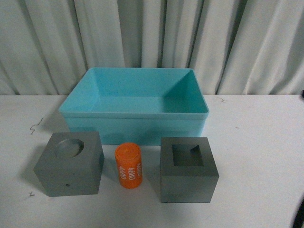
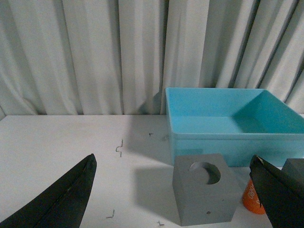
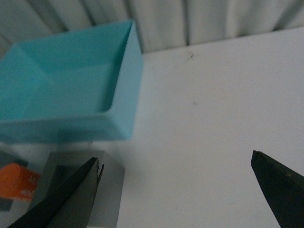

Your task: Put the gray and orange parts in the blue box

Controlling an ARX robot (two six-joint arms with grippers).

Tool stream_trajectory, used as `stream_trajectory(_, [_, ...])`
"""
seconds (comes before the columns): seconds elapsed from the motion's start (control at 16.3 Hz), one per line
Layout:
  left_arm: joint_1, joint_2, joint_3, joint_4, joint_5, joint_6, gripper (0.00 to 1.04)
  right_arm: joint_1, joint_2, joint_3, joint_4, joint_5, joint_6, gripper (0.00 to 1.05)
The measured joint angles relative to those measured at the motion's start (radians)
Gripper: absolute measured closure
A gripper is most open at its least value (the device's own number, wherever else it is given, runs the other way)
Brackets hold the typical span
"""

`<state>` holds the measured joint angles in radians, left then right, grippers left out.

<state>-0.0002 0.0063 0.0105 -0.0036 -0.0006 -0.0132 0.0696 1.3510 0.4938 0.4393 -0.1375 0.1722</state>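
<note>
In the front view three parts stand in a row before the blue box (image 1: 135, 115): a gray cube with a round recess (image 1: 70, 164) at left, an orange cylinder (image 1: 128, 166) with white digits in the middle, a gray cube with a square recess (image 1: 188, 169) at right. Only the edge of my right arm shows there. My left gripper (image 2: 173, 164) is open, and the round-recess cube (image 2: 204, 194) lies between its fingers, ahead of them. The blue box (image 2: 228, 124) stands behind. My right gripper (image 3: 175, 161) is open over bare table, the square-recess cube (image 3: 111, 183) beside one finger.
A white table (image 1: 261, 142) carries everything, with small dark scuff marks (image 1: 36, 126) at its left. Pleated pale curtains (image 1: 152, 33) hang close behind the box. The box's inside holds nothing. A dark shape (image 1: 299, 216) shows at the front view's lower right corner.
</note>
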Motion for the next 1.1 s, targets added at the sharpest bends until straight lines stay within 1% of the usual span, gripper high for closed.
stream_trajectory(0.06, [0.0, 0.0, 0.0, 0.0, 0.0, 0.0, 0.07, 0.062, 0.09, 0.033, -0.007, 0.029, 0.001, 0.06])
stream_trajectory(0.12, [0.0, 0.0, 0.0, 0.0, 0.0, 0.0, 0.07, 0.109, 0.156, 0.059, -0.013, 0.034, 0.013, 0.06])
stream_trajectory(0.18, [0.0, 0.0, 0.0, 0.0, 0.0, 0.0, 0.07, 0.164, 0.222, 0.093, -0.026, 0.068, 0.014, 0.06])
stream_trajectory(0.31, [0.0, 0.0, 0.0, 0.0, 0.0, 0.0, 0.07, 0.248, 0.331, 0.17, -0.061, 0.094, 0.032, 0.06])
stream_trajectory(0.61, [0.0, 0.0, 0.0, 0.0, 0.0, 0.0, 0.07, 0.308, 0.481, 0.284, -0.135, 0.152, 0.057, 0.06])
stream_trajectory(0.67, [0.0, 0.0, 0.0, 0.0, 0.0, 0.0, 0.07, 0.344, 0.531, 0.349, -0.156, 0.157, 0.075, 0.06])
stream_trajectory(0.86, [0.0, 0.0, 0.0, 0.0, 0.0, 0.0, 0.07, 0.359, 0.579, 0.38, -0.194, 0.169, 0.094, 0.07])
stream_trajectory(0.92, [0.0, 0.0, 0.0, 0.0, 0.0, 0.0, 0.07, 0.365, 0.587, 0.39, -0.201, 0.179, 0.105, 0.14])
stream_trajectory(0.98, [0.0, 0.0, 0.0, 0.0, 0.0, 0.0, 0.07, 0.371, 0.591, 0.395, -0.204, 0.191, 0.113, 0.25])
stream_trajectory(1.1, [0.0, 0.0, 0.0, 0.0, 0.0, 0.0, 0.07, 0.384, 0.591, 0.395, -0.2, 0.207, 0.121, 0.39])
